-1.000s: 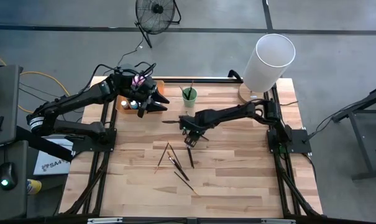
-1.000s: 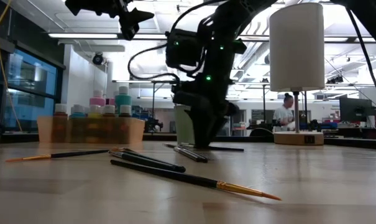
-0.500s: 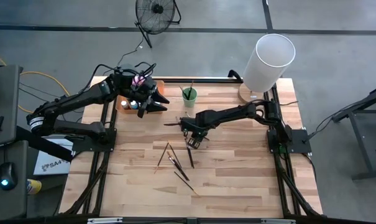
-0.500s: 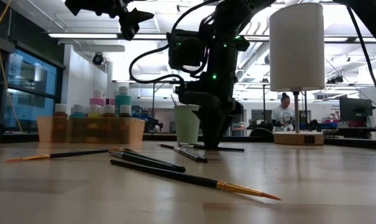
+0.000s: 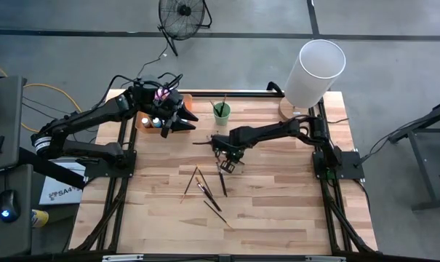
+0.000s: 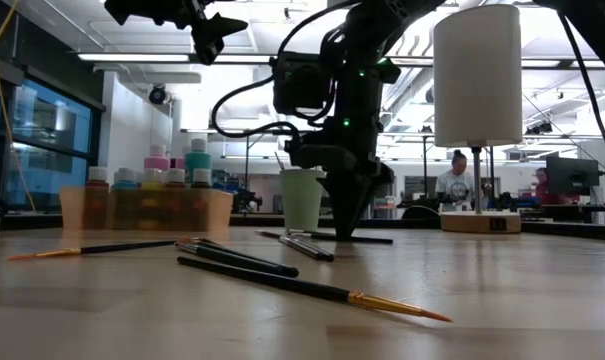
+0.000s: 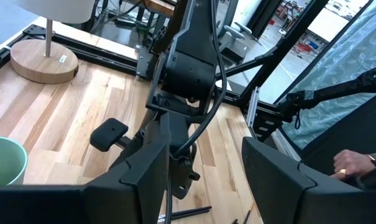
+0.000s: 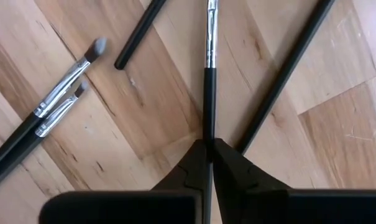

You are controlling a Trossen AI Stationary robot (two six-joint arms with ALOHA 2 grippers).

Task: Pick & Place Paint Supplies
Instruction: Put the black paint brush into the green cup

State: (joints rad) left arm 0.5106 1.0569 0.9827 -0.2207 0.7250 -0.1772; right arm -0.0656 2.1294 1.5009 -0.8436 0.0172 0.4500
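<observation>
Right gripper (image 8: pixel 207 163): mine, down at mid-counter (image 5: pixel 278 211), fingers pinched tight on the handle of one thin brush (image 8: pixel 208 68); its ferrule and tip run straight out ahead of me, lying along the wood.
Neighbours of that brush: a second dark handle (image 8: pixel 281 78) angles off just beside it, and a short handle end (image 8: pixel 140 32) lies near on the other side; two more brushes (image 8: pixel 48 115) lie side by side, touching each other, a little apart.
Left gripper (image 5: pixel 177 116): mine, held up in the air beside the orange tray (image 5: pixel 141 125), fingers (image 7: pixel 278 180) half open with nothing between them.
Paint bottles (image 6: pixel 152 175): standing in the tray at the counter's far left edge.
Green cup (image 5: pixel 221 111): near the far edge, two brushes standing in it.
Loose brushes (image 5: pixel 205 191): scattered just nearside of my right gripper.
Open room: bare wood toward the near edge and the right side.
</observation>
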